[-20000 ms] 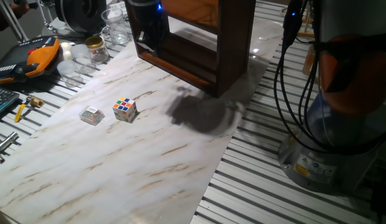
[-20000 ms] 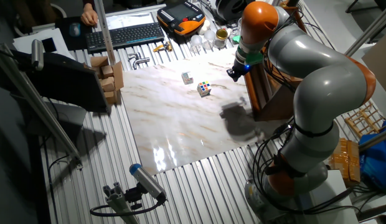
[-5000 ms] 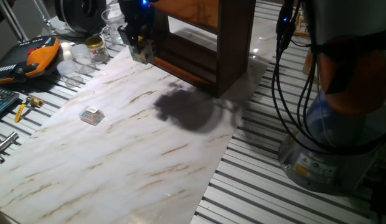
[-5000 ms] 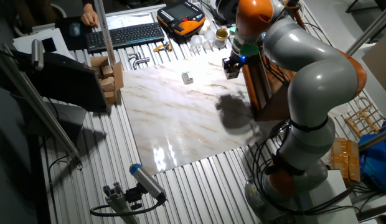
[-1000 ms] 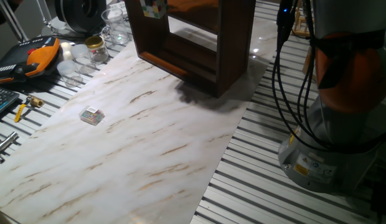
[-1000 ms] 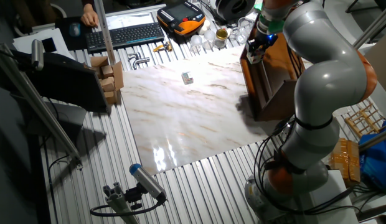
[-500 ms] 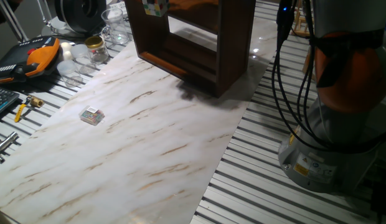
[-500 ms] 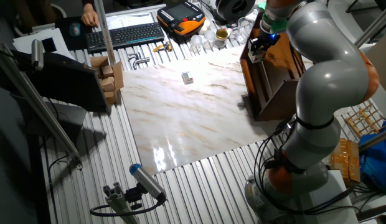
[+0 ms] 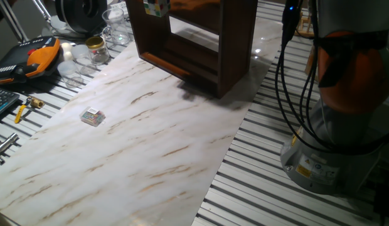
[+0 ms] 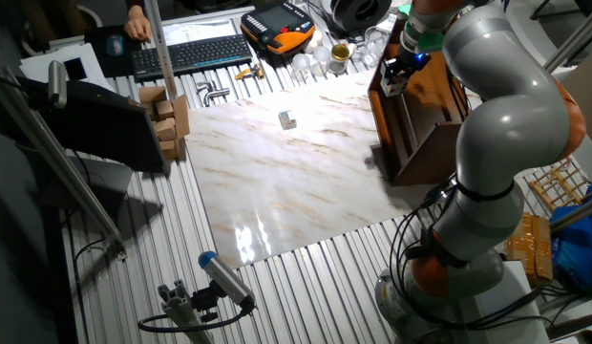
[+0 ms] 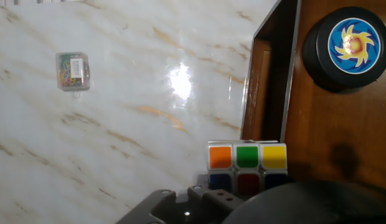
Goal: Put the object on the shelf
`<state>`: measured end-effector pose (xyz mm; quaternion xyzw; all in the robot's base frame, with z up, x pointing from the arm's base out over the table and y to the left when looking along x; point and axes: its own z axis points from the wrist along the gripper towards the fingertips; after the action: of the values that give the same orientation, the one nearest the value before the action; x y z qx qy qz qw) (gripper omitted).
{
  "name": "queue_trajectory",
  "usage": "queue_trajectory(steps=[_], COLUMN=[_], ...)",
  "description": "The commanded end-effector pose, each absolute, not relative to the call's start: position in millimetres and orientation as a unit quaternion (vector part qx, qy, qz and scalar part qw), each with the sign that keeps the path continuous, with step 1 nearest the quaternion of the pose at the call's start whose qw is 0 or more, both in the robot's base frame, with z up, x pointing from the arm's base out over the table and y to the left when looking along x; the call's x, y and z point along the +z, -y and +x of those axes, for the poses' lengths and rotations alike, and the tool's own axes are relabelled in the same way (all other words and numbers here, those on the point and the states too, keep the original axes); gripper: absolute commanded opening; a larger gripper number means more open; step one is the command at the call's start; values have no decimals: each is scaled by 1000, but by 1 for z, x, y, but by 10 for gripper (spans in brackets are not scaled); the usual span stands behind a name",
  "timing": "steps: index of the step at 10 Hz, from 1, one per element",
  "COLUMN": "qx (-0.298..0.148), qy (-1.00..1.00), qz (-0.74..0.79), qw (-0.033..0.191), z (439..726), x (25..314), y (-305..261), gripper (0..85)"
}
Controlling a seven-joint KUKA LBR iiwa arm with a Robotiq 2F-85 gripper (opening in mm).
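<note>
- Puzzle cube [image 11: 247, 167], held aloft at the top edge of the shelf [image 9: 235, 47]; the hand view shows an orange, a green and a yellow square in its upper row, with darker squares below.
- Cube in one fixed view [image 9: 155, 6]: a small coloured block at the upper left corner of the dark frame, cut by the picture's top edge.
- Gripper [image 10: 395, 75]: its jaws pinch the cube; the fingers themselves are mostly hidden behind the cube and the grey housing in the hand view.
- Shelf: dark-brown open frame standing at the far edge of the counter [image 9: 138, 157], with an orange-brown board [image 11: 339, 124] seen from above beside the cube.
- Black round disc [image 11: 347, 46] with a blue face and a yellow sun-like mark, lying on that board, well apart from the cube.
- Clear plastic box [image 9: 92, 116] with small coloured clips inside, lying on the marbled counter, well apart from the shelf.
- Arm [image 10: 506, 124]: grey with orange joints, arched over the shelf from its base at the counter's side.
</note>
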<state>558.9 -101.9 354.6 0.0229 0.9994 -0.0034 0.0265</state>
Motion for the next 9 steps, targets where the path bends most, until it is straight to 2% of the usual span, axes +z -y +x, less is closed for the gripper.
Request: queue_trajectory(steps=[1,4,9], qx=[1,9,-2], qy=[-999,-1000,-1000], qz=[23,20,-3], qw=[28,21,15], z=[559,556,532], x=[355,355,367], y=[102,103,118], gripper=[0,0,0])
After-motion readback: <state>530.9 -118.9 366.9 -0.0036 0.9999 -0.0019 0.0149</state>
